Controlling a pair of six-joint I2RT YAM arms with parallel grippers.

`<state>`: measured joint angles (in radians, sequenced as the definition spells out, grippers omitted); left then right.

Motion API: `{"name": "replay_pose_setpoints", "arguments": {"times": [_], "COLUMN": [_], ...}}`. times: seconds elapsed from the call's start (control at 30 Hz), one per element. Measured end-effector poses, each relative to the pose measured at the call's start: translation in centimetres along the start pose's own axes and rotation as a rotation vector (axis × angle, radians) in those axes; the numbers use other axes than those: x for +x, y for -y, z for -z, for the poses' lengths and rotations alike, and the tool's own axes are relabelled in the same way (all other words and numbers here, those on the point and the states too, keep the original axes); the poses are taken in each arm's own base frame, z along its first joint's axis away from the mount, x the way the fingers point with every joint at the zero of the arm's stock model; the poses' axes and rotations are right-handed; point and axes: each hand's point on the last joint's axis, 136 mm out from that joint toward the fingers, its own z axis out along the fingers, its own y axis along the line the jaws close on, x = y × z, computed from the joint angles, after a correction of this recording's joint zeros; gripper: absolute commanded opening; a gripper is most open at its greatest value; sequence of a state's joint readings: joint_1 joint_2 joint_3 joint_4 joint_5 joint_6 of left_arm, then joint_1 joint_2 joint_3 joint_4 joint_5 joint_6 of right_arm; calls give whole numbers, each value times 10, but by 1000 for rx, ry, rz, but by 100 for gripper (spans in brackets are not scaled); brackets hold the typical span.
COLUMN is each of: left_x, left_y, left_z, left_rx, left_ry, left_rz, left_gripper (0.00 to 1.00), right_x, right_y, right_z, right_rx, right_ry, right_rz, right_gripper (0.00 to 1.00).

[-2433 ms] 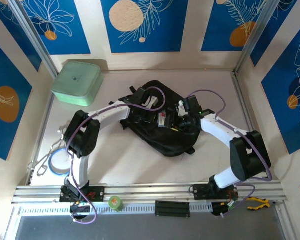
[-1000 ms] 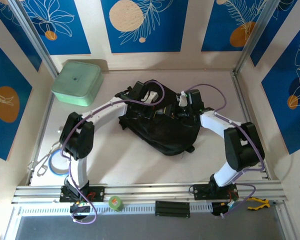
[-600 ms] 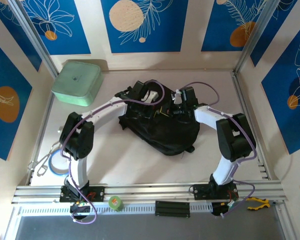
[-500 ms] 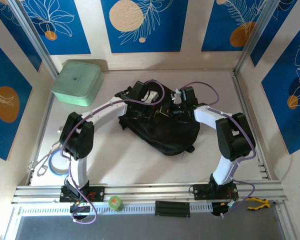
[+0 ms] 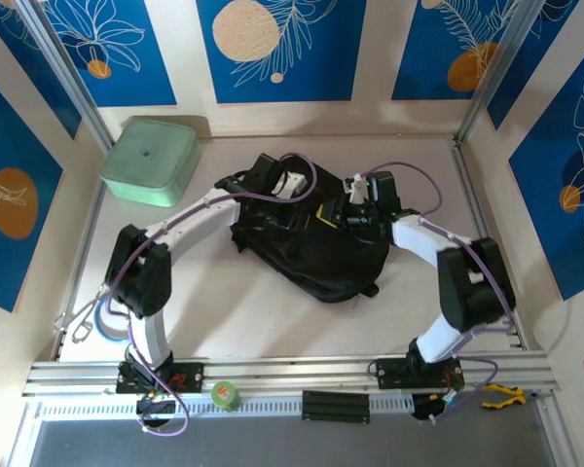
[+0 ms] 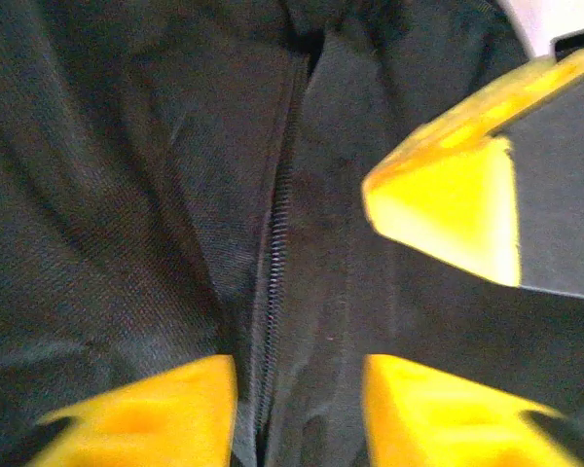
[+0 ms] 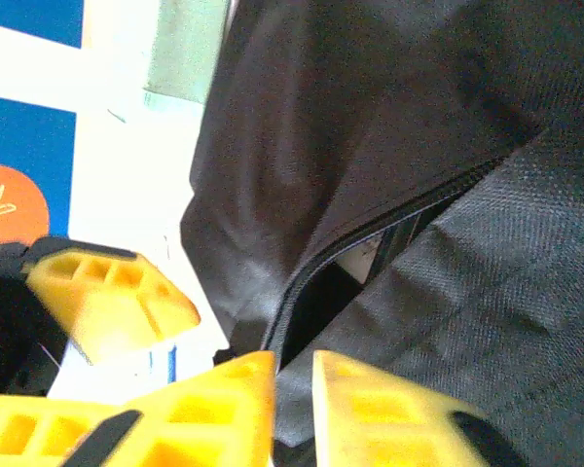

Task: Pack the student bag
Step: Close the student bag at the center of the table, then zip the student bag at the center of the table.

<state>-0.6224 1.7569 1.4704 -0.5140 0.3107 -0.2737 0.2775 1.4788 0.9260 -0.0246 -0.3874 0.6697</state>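
Table top is beige, blue-panel walls around it; black bag (image 5: 321, 258) lies flat mid-table, between the two arms, same spot as a second ago. What changed is the left gripper (image 6: 297, 409): it was clamped shut at the bag's middle a moment back, and now its fingers stand well apart with the zipper (image 6: 277, 224) running between them and nothing pinched. The left elbow has also swung out toward the near-left. The right gripper (image 7: 292, 375) has moved slightly toward the far edge. Its fingers are close together with a slim gap, and the edge of the bag's mouth (image 7: 321, 292) runs toward that gap — can't tell whether fabric is caught there. In the right wrist view the mouth is a narrow slit with something pale inside. My read: the left has let go, so the bag is no longer held taut there — likely a regrasp or a handover of the zipper job. Green box (image 5: 148, 159) sits at the far-left corner, well apart from the bag.
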Motion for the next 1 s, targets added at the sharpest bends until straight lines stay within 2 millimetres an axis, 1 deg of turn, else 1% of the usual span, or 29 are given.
{"name": "replay_pose_setpoints", "arguments": {"times": [0.07, 0.13, 0.2, 0.3, 0.4, 0.47, 0.53, 0.6, 0.7, 0.77, 0.9, 1.0], "left_x": [0, 3, 13, 32, 55, 70, 83, 95, 107, 113, 120, 121], "left_y": [-3, -12, -28, -54, -81, -98, -114, -131, -150, -157, -165, -167], "left_z": [15, 27, 39, 51, 65, 76, 88, 102, 120, 126, 130, 130], "left_rx": [-1, -17, -54, -120, -186, -229, -273, -325, -385, -409, -426, -430], "left_ry": [39, 76, 108, 138, 168, 193, 225, 265, 319, 340, 348, 348], "left_rz": [21, 57, 110, 188, 270, 326, 380, 433, 495, 519, 548, 553], "left_gripper": [74, 81, 87, 94, 100, 100, 100, 100, 100, 100, 100, 100], "right_x": [2, 6, 15, 31, 45, 52, 58, 67, 77, 81, 83, 86], "right_y": [-7, -13, -22, -40, -59, -70, -76, -78, -70, -63, -43, -33], "right_z": [10, 12, 8, -4, -19, -29, -39, -49, -63, -72, -86, -90], "right_rx": [38, 88, 143, 200, 231, 242, 254, 266, 309, 340, 406, 438], "right_ry": [6, -13, -52, -116, -181, -228, -274, -342, -445, -508, -606, -661], "right_rz": [56, 122, 207, 350, 509, 613, 703, 796, 905, 955, 1026, 1062], "right_gripper": [48, 57, 67, 73, 73, 72, 72, 68, 61, 58, 56, 52]}}
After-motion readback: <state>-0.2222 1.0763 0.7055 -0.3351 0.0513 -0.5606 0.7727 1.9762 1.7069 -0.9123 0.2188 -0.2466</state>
